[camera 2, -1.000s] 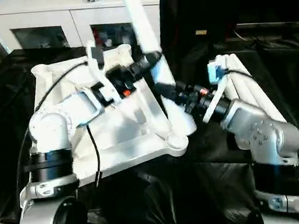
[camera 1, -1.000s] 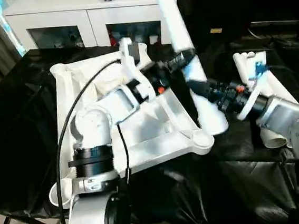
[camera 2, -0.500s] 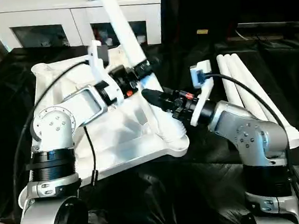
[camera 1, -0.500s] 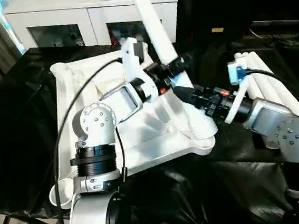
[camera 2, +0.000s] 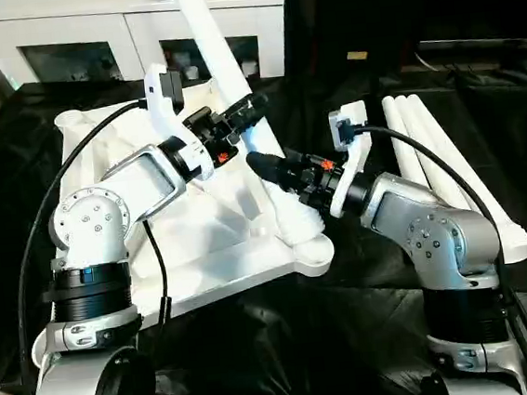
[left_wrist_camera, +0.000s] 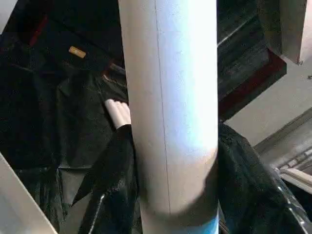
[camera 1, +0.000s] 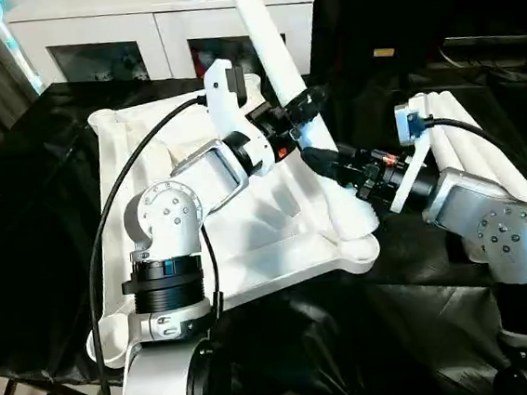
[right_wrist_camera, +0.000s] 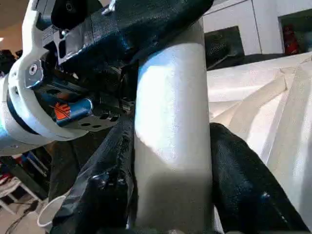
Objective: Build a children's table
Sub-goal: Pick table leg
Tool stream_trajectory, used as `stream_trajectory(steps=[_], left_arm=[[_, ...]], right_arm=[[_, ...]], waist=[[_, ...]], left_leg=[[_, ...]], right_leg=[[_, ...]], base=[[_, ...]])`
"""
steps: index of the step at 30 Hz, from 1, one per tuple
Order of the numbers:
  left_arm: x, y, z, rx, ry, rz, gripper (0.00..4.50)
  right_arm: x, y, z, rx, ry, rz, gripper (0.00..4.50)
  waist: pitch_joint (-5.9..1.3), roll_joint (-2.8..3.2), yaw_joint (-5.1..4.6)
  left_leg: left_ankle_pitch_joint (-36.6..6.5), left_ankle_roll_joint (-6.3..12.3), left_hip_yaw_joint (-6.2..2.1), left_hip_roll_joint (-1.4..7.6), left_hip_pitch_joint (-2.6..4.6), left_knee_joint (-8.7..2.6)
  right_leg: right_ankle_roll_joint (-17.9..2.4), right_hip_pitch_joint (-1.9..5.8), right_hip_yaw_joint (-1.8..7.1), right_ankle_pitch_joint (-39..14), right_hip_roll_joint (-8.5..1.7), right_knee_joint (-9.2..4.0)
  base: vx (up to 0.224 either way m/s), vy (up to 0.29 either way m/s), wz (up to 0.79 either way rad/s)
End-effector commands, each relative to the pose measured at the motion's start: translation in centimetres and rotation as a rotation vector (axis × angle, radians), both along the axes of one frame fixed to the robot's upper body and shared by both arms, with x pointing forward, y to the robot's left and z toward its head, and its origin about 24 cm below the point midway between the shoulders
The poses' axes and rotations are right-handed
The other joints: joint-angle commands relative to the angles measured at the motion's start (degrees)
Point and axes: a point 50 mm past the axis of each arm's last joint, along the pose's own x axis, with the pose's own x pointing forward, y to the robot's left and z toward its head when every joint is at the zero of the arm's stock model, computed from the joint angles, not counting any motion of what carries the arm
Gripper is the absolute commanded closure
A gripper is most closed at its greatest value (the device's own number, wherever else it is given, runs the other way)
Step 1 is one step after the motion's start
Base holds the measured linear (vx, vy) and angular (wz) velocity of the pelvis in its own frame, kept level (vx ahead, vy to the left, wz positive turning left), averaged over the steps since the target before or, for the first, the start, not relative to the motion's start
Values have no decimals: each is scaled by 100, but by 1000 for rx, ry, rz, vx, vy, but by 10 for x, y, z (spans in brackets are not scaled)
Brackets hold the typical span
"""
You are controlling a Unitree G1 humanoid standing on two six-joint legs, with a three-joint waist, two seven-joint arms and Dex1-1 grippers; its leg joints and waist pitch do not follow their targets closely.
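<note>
One leg (camera 1: 282, 74) is up on end, its flared foot at the near right corner socket (camera 1: 359, 240) of the upturned tabletop (camera 1: 139, 163), which lies ribbed side up on the black-covered work table (camera 1: 41, 219); left gripper (camera 1: 304, 110) clasps it higher up, fingers either side of the tube; right gripper (camera 1: 327, 161) clasps it lower down, fingers likewise wrapped round; whether the foot is fully seated I cannot tell, the grippers partly hide it; three spare legs (camera 1: 483, 153) lie side by side to the right, well apart from the tabletop; first leg under way, three sockets unfilled.
</note>
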Motion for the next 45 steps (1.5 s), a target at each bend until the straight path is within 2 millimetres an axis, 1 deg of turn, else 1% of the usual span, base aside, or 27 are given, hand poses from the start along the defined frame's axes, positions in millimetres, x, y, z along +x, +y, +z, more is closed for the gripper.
stream_trajectory(steps=[1,2,3,5,7,8,9,10,11,12,14,18,19,22,23,25,29,30,31,33,34,35,39,40,41,44,45], left_arm=[[-7,-9,6,7,-54,-70,259],[-8,-10,6,10,-60,-75,261],[-8,-10,7,14,-64,-81,262],[-8,-12,9,31,-95,-109,262],[-9,-12,12,46,-131,-141,265],[-10,-12,14,64,-158,-178,266],[-11,-12,14,73,-172,-199,266],[-12,-12,15,78,-186,-221,266],[-13,-12,16,82,-197,-237,266],[-17,-12,19,93,-244,-316,266],[-20,-11,21,108,-285,-384,266],[-23,-9,25,103,-339,-460,266],[-23,-9,25,101,-343,-469,266],[-24,-9,26,103,-369,-508,266],[-26,-9,27,105,-394,-544,266],[-27,-9,28,101,-412,-564,266],[-27,-9,29,94,-425,-580,266],[-28,-9,29,86,-429,-585,266],[-28,-8,29,84,-432,-589,266],[-29,-8,29,82,-436,-596,266],[-29,-8,29,81,-439,-599,266],[-30,-7,29,78,-440,-602,266],[-30,-7,29,69,-443,-609,266],[-30,-7,28,69,-443,-610,266],[-30,-7,28,68,-445,-612,266],[-31,-7,28,66,-445,-613,266],[-31,-7,27,66,-446,-614,266]], right_arm=[[3,5,11,-4,-44,10,267],[3,5,11,-4,-43,12,211],[3,5,12,-4,-43,16,197],[2,4,13,-3,-36,40,191],[1,3,14,-10,-34,57,163],[0,1,14,-25,-30,71,155],[0,0,14,-35,-29,78,155],[-1,-1,14,-47,-26,84,135],[-1,-2,13,-55,-23,90,135],[-4,-6,11,-94,-11,132,128],[-8,-11,10,-119,4,183,125],[-14,-15,9,-146,25,259,125],[-15,-15,9,-148,27,267,125],[-18,-16,8,-164,37,316,125],[-23,-16,7,-188,39,384,125],[-27,-16,5,-208,39,432,125],[-28,-16,3,-226,53,458,125],[-29,-16,1,-236,63,471,125],[-29,-16,-1,-244,67,476,125],[-29,-17,-3,-252,72,481,125],[-28,-17,-3,-253,73,481,125],[-28,-16,-3,-249,77,483,153],[-28,-15,-4,-240,90,492,165],[-28,-15,-4,-240,90,493,194],[-28,-15,-4,-241,93,492,194],[-27,-15,-5,-243,95,485,217],[-26,-15,-5,-248,92,476,217]], waist=[[-414,-97,13],[-414,-106,7],[-413,-95,-1],[-414,-82,-7],[-417,-76,2],[-417,-50,1],[-422,-43,7],[-422,-52,-4],[-422,-28,2],[-419,-41,-7],[-417,-27,-6],[-422,-33,-11],[-419,-39,-16],[-418,-34,-14],[-416,-32,-19],[-412,-30,-14],[-424,-36,-17],[-425,-56,-14],[-424,-53,-11],[-423,-67,-13],[-428,-61,-12],[-426,-65,-12],[-430,-59,-9],[-432,-95,-15],[-432,-74,-4],[-436,-77,-8],[-436,-79,-5]], left_leg=[[36,508,-156,379,72,-415],[28,506,-152,377,73,-416],[1,492,-155,379,72,-417],[-20,477,-153,377,78,-421],[-23,471,-147,382,94,-414],[-6,470,-152,374,87,-421],[12,461,-157,374,89,-419],[29,450,-152,375,81,-419],[10,441,-157,370,85,-416],[-21,441,-154,369,87,-417],[-51,435,-151,379,93,-418],[-41,474,-149,385,89,-410],[-56,474,-148,382,83,-409],[-124,456,-148,390,99,-413],[-140,448,-143,390,99,-412],[-205,429,-148,401,101,-416],[-120,441,-150,400,97,-406],[-99,472,-147,400,93,-402],[-89,473,-147,399,93,-401],[-92,479,-146,403,94,-401],[-81,488,-145,400,96,-395],[-69,494,-146,401,95,-396],[-61,516,-147,405,97,-393],[-41,529,-141,404,96,-392],[-21,534,-144,405,98,-391],[2,544,-143,400,94,-385],[20,552,-141,401,95,-383]], right_leg=[[-1564,324,168,-402,-351,-399],[-1565,324,168,-388,-345,-401],[-1583,330,168,-369,-349,-396],[-1572,326,170,-383,-344,-397],[-1597,321,175,-314,-342,-394],[-1587,329,171,-280,-334,-398],[-1588,334,169,-252,-338,-385],[-1603,339,171,-184,-335,-375],[-1611,335,167,-187,-340,-374],[-1630,348,167,-195,-339,-381],[-1651,347,173,-207,-341,-367],[-1756,367,177,-81,-353,-358],[-1768,370,177,-99,-357,-359],[-1788,368,179,-206,-360,-370],[-1798,366,181,-221,-358,-367],[-1807,373,182,-259,-362,-371],[-1848,376,183,-150,-367,-353],[-1872,381,183,-123,-371,-348],[-1876,383,184,-120,-371,-347],[-1876,379,185,-158,-372,-351],[-1874,380,186,-174,-371,-347],[-1870,378,184,-189,-370,-346],[-1882,377,182,-168,-369,-341],[-1881,377,183,-143,-363,-343],[-1886,373,181,-150,-368,-337],[-1876,377,182,-145,-366,-334],[-1874,372,182,-142,-366,-335]], base=[[0,0,0],[0,0,0],[0,0,0],[0,0,0],[0,0,0],[0,0,0],[0,0,0],[0,0,0],[0,0,0],[0,0,0],[0,0,0],[0,0,0],[0,0,0],[0,0,0],[0,0,0],[0,0,0],[0,0,0],[0,0,0],[0,0,0],[0,0,0],[0,0,0],[0,0,0],[0,0,0],[0,0,0],[0,0,0],[0,0,0],[0,0,0]])
